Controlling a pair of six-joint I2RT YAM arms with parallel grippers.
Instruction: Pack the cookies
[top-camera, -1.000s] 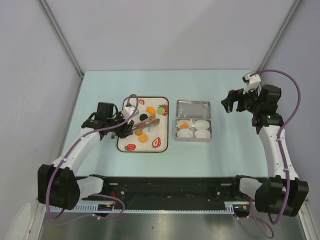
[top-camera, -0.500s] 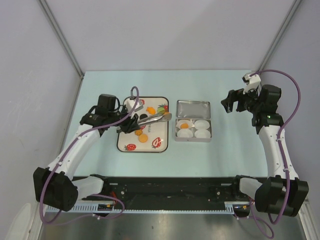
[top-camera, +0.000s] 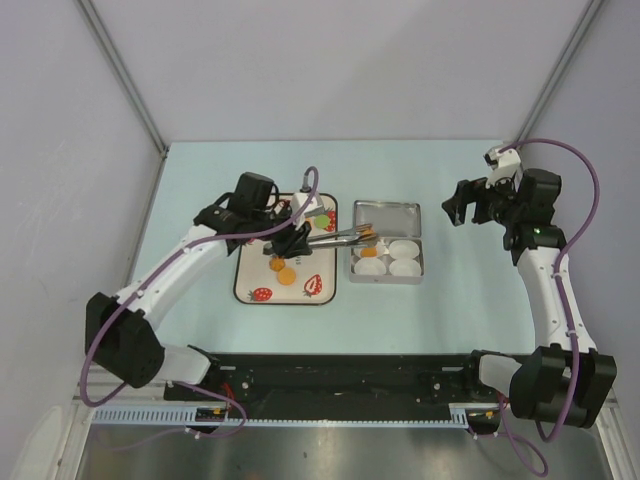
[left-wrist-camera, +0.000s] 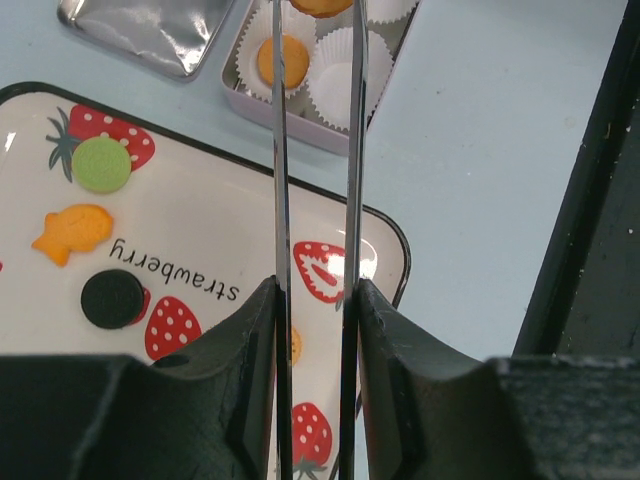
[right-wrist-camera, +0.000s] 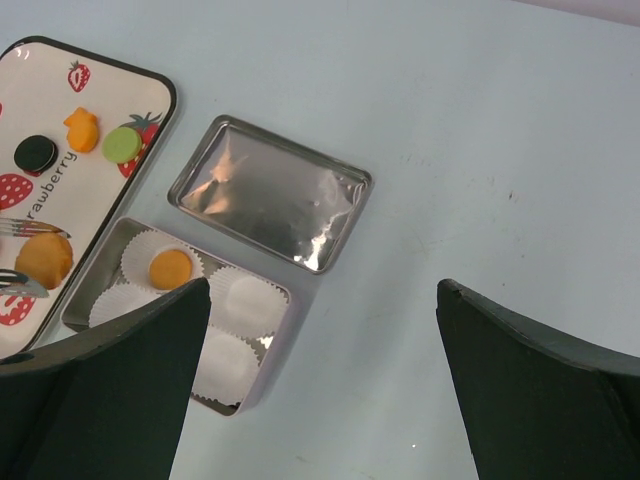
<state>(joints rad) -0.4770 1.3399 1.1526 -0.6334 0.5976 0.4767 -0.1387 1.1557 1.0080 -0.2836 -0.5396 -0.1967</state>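
- The left hand (left-wrist-camera: 315, 312) is clamped on a pair of thin metal tongs (left-wrist-camera: 281, 180), with a black finger pressing each blade from the outside.
- The tongs reach from over the tray towards the tin, and their tips pinch a round orange cookie (right-wrist-camera: 44, 258) clear of every surface. In the top view it hangs at the tin's left end, but I cannot tell over which cup.
- A second orange cookie (left-wrist-camera: 283, 60) lies in one of four white paper cups (left-wrist-camera: 338, 80) inside the shallow silver rectangular tin (right-wrist-camera: 274, 345).
- The tin's flat silver lid (right-wrist-camera: 270, 190) lies on the pale blue worktop (top-camera: 200, 180), just behind the tin.
- The white strawberry-print tray with a black rim (left-wrist-camera: 200, 220) sits just left of the tin.
- On the tray lie a black round cookie (left-wrist-camera: 112, 298), a green disc (left-wrist-camera: 102, 163) and an orange fish-shaped piece (left-wrist-camera: 72, 228).
- Two more orange rounds (top-camera: 287, 275) lie side by side near the tray's middle.
- The right hand (right-wrist-camera: 320, 395) is spread wide with nothing between its fingers, raised well to the right of the tin.
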